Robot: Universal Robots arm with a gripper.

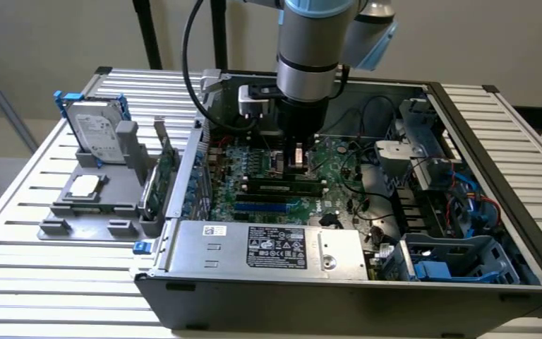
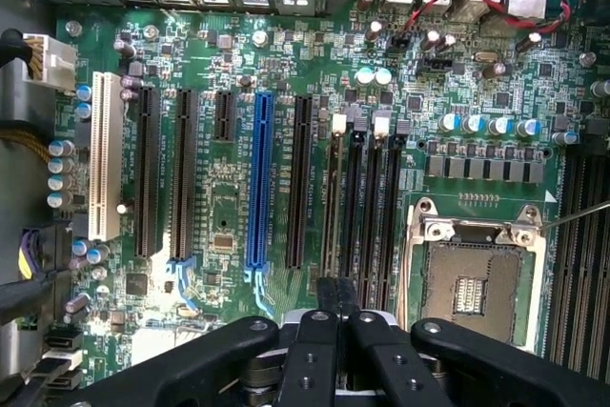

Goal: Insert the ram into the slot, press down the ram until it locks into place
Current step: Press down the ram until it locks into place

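Gripper (image 2: 335,307) is closed, fingers together above the slot (image 2: 355,202), whose long axis runs toward 12 o'clock; ram (image 1: 285,188) sits seated there.

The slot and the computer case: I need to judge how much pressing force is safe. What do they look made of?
The slot looks like matte black moulded plastic, with a white clip at its end. The computer case seems to be sheet metal with a dark grey painted finish, judging by its thin folded edges. The gripper hangs above the slots.
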